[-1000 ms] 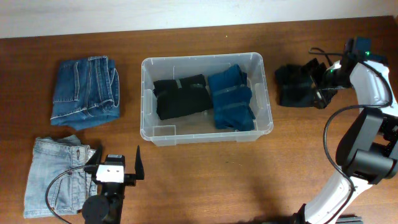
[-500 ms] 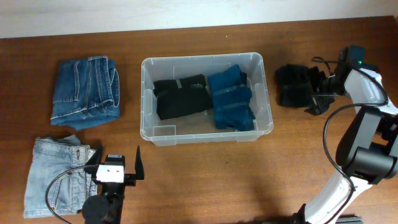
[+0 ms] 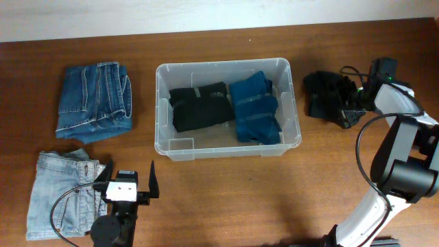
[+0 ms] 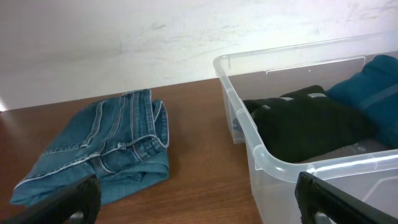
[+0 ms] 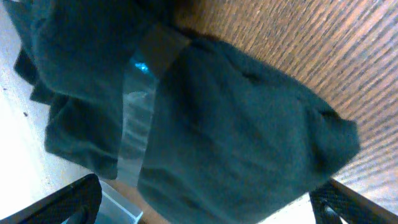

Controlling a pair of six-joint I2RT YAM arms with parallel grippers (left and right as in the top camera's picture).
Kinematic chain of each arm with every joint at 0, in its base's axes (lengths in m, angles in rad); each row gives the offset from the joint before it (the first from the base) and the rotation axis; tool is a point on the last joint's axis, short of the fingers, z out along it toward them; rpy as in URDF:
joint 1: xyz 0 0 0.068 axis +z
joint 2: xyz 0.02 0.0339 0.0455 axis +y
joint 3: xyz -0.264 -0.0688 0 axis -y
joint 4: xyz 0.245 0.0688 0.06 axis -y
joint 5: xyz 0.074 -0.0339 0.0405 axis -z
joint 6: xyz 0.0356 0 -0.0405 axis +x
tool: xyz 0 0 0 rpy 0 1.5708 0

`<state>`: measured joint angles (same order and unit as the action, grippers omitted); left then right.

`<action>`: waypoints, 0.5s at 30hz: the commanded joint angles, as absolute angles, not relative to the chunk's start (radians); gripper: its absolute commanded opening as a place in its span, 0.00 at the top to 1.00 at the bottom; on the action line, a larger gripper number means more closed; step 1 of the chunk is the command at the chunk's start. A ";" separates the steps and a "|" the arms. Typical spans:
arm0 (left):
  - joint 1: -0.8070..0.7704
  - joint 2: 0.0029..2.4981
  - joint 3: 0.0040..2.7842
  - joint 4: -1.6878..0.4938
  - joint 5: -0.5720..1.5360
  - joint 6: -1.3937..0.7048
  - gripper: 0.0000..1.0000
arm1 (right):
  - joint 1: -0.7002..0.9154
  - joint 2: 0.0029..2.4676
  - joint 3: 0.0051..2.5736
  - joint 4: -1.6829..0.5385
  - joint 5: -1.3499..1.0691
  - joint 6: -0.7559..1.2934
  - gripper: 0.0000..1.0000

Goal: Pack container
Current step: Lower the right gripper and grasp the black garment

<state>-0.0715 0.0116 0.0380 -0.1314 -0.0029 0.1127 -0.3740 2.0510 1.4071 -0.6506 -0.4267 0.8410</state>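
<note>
Nearest, at 7 o'clock from the container (image 3: 159,130), the left gripper (image 3: 128,180) gapes wide and empty. The container sits mid-table. At its 3 o'clock the right gripper (image 3: 347,103) is spread wide at a black bundle (image 3: 321,92), clasping nothing. Only the right wrist view shows the bundle's clear tape band (image 5: 140,106).

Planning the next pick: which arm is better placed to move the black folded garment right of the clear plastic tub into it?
Right. The right pincer, open, hovers at the black folded garment, which fills its wrist view. The left pincer, open, sits across the clear plastic tub, beside folded light-blue jeans.
</note>
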 commanded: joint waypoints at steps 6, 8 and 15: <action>-0.069 0.006 0.032 -0.129 0.004 0.129 0.01 | -0.373 2.067 1.378 -0.571 -0.405 0.855 0.01; -0.069 0.006 0.032 -0.129 0.004 0.129 0.00 | -0.373 2.078 1.378 -0.559 -0.405 0.855 0.01; -0.069 0.006 0.032 -0.129 0.004 0.129 0.01 | -0.372 2.139 1.377 -0.562 -0.390 0.854 0.17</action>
<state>-0.0715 0.0116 0.0380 -0.1314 -0.0029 0.1127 -0.3744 2.0678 1.3952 -0.5541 -0.4271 0.8612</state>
